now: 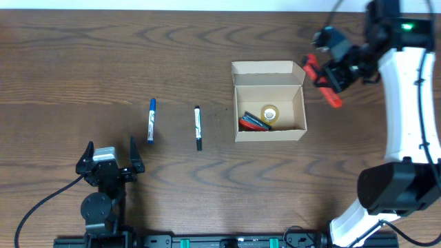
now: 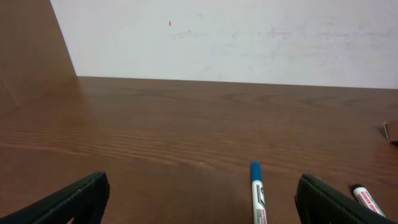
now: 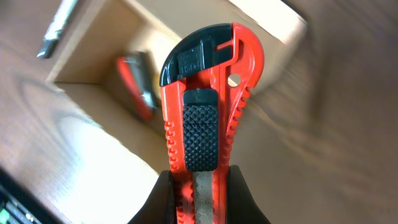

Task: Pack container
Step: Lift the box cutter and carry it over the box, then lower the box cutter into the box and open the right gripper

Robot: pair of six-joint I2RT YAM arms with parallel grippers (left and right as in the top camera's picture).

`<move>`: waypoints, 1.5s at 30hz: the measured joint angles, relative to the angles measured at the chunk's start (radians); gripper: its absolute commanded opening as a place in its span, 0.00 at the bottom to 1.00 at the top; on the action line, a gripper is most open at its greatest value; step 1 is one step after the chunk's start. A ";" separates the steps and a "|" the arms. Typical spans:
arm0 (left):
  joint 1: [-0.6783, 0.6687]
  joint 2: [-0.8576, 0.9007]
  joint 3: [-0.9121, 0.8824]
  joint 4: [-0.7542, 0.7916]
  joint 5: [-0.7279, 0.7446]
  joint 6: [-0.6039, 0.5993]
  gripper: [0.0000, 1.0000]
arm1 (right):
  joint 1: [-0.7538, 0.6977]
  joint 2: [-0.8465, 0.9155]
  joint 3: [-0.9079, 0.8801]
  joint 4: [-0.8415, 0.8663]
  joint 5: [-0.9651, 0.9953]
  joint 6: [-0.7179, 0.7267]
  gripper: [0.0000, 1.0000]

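Closest to my right wrist is one red utility knife (image 3: 208, 106), clamped between my right fingers (image 3: 247, 202), which are closed tight on its handle, black slider facing up.

The container (image 1: 270, 134) sits on the table (image 1: 83, 62) at about 3 o'clock from the table's middle, its lid flap folded back toward 12 o'clock and its top open. Inside I count one roll of tape (image 1: 269, 114) and, at its 8 o'clock, a red and dark item (image 1: 253, 123) that I cannot make out further. The knife hangs just off the container's corner at 2 o'clock, apart from the cardboard.

At the container's 9 o'clock lie two markers, well apart from each other and roughly parallel: a black-capped marker (image 1: 198, 127) nearer, a blue-capped marker (image 1: 151, 120) farther out. Bare wood separates box and markers.

My left fingers (image 1: 135, 157) are spread wide, holding nothing, at 7 o'clock of the blue-capped marker near the table's front edge. From 9 to 12 o'clock of them the table runs bare to its far edge.
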 measured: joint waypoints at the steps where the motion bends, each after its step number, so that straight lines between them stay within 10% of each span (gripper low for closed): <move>1: 0.000 0.000 0.000 0.000 0.000 0.000 0.95 | 0.027 0.000 0.000 0.006 -0.003 -0.016 0.01; 45: 0.000 0.000 0.000 0.000 0.000 0.000 0.95 | 0.222 0.000 -0.568 0.493 -0.026 -0.267 0.01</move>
